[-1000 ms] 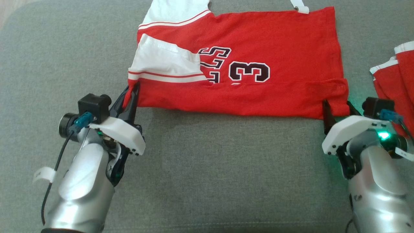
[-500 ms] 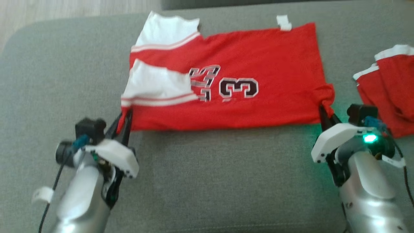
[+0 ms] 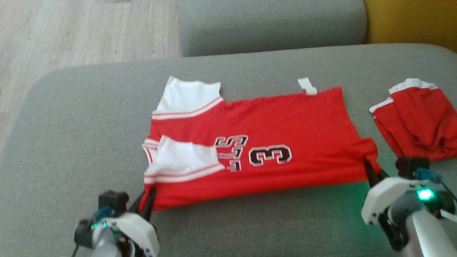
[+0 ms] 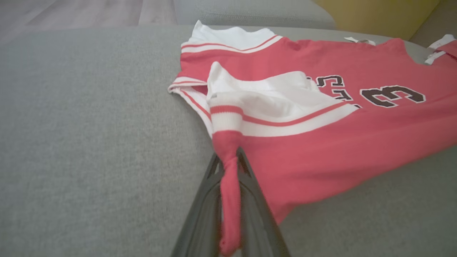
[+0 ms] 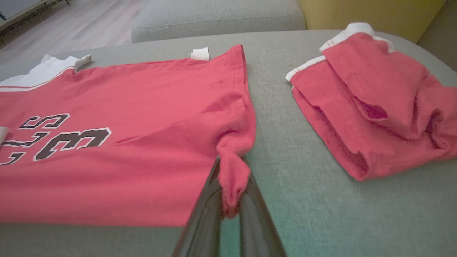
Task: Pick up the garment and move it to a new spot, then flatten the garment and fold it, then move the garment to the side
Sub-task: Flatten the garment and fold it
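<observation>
Head view: jaws pinch both near corners of jersey [image 3: 292,121]; open cushion [image 3: 82,135] leftward.

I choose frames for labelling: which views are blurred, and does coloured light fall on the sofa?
Head view: slightly soft overall; the green lamp behind the right pincer tints the sofa. Left wrist view: jersey fairly sharp, left pincer blurred low down. Right wrist view: a green tint beside the fingers.
</observation>
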`<state>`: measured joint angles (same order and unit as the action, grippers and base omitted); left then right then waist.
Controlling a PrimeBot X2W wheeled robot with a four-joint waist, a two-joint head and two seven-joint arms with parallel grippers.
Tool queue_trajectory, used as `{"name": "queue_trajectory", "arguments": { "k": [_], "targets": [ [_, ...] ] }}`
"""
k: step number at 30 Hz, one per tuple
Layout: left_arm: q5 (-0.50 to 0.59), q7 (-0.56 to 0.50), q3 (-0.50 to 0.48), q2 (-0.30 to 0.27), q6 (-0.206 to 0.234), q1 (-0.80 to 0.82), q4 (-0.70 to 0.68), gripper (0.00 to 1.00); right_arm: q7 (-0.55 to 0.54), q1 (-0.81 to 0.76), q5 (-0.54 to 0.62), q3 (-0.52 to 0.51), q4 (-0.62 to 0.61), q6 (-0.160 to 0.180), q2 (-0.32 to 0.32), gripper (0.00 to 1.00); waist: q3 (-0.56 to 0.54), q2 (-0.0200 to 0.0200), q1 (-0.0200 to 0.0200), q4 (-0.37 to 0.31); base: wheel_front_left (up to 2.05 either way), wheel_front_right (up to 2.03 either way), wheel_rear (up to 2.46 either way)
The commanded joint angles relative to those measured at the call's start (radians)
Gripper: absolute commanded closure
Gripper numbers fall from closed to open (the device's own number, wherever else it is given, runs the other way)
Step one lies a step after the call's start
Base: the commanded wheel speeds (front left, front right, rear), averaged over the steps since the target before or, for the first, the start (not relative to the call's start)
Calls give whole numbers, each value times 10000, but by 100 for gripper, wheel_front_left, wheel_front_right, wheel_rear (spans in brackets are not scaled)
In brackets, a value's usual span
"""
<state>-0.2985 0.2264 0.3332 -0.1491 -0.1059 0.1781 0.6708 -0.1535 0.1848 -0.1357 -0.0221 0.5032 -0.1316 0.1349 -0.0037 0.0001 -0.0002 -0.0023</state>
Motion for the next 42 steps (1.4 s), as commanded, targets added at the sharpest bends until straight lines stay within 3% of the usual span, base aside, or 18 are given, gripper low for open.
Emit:
{"name": "queue_trajectory", "arguments": {
  "k": [1, 7, 8, 9, 10, 11, 12, 23, 29, 34, 42],
  "targets": [
    [-93, -78, -294, -199, 23, 25, -417, 100, -318, -214, -136, 112, -859, 9, 286, 100, -126, -1, 2, -19, 0, 0, 0],
    [-128, -374, -100, -157, 87, -388, -769, 100, -1198, -1239, -153, -355, -2077, 9, 234, 100, -173, -1, 2, -27, 0, 0, 0],
    [-110, -383, -66, -145, 112, -395, -813, 90, -1230, -1324, -144, -425, -2250, 9, 171, 6, -165, -1, 2, -33, 0, 0, 0],
    [-110, -383, -66, -145, 112, -395, -813, 90, -1230, -1324, -144, -425, -2250, 9, 171, 6, -165, -1, 2, -33, 0, 0, 0],
    [-103, -383, -52, -134, 149, -389, -852, 60, -1239, -1372, -165, -535, -2405, 9, 68, 0, -152, -1, 2, -41, 0, 0, 0],
    [-98, -357, -53, -122, 194, -368, -898, 6, -1239, -1399, -143, -579, -2557, 9, -4, 0, -135, -1, 2, -52, 0, 0, 0],
    [-96, -309, -72, -116, 246, -334, -951, 0, -1197, -1390, -117, -595, -2717, 9, -71, 0, -113, -1, 2, -78, 0, 0, 0],
    [-236, 338, -945, -32, 598, 359, -2735, 0, 560, -580, 221, -653, -3783, 9, -435, 0, 294, -1, 2, -334, 0, 0, 0],
    [-203, 350, -1361, -120, 399, 931, -3458, 0, 1082, 175, 354, -460, -3591, 9, -530, 0, 792, -1, 2, -509, 0, 0, 0],
    [-25, -31, -1160, -662, 101, 2317, -3046, 0, 1196, 1058, 451, -200, -3320, 9, -475, 0, 1506, -1, 2, -637, 0, 0, 0],
    [-829, -2090, 10, -1910, -237, 5477, -1653, 0, 1225, 2567, 415, 467, -2923, 9, -170, 0, 2798, -1, 2, -1091, 0, 0, 0]
  ]
}}
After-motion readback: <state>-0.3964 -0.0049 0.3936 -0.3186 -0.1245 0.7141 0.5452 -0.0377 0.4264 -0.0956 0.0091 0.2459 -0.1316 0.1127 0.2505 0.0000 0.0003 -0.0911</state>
